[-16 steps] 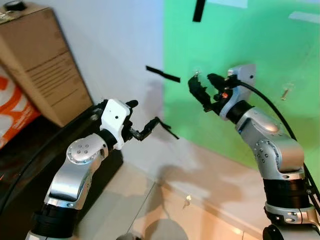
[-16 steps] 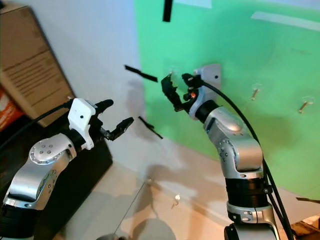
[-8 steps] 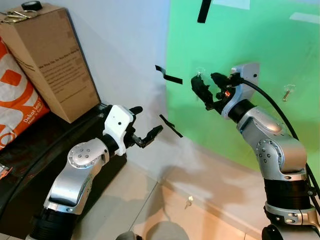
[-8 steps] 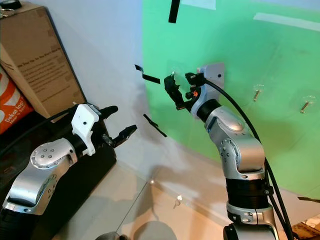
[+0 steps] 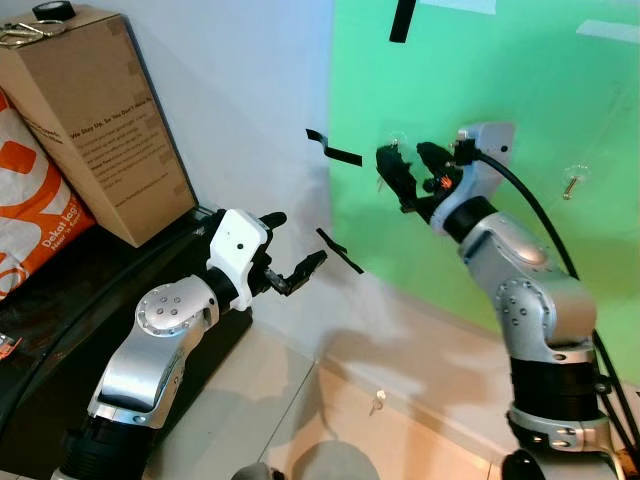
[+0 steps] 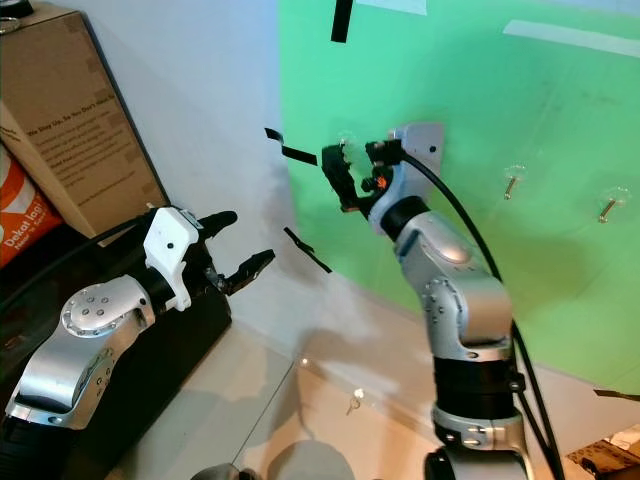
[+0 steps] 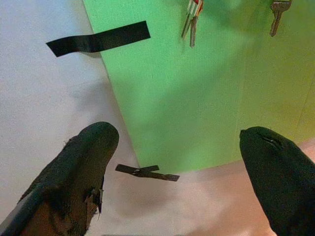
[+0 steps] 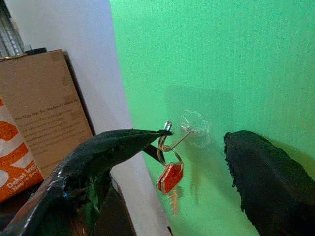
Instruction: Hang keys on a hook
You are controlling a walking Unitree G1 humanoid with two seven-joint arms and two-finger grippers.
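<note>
from my head views the keys are lost behind my right jaws, so i am reading them from the right wrist view: a ring with a red tag and a key blade under it, the blade blurred and hard to make out. the ring is sitting on the clear hook stuck to the green wall, and the bunch is hanging straight down, long axis vertical, blade pointing at the floor. the tip of one of my right fingers is touching the top of the ring, just beside the hook's prong; the other finger is standing well off to the far side, so these jaws are spread wide with the keys between them and nothing clamped. further along the wall two more hooks are showing, too small to read. my left jaws are gaping too, holding nothing, hovering low in front of the white wall near strips of black tape. a cardboard box is leaning at the far left, an orange and white bag beside it, cut off by the frame edge
</note>
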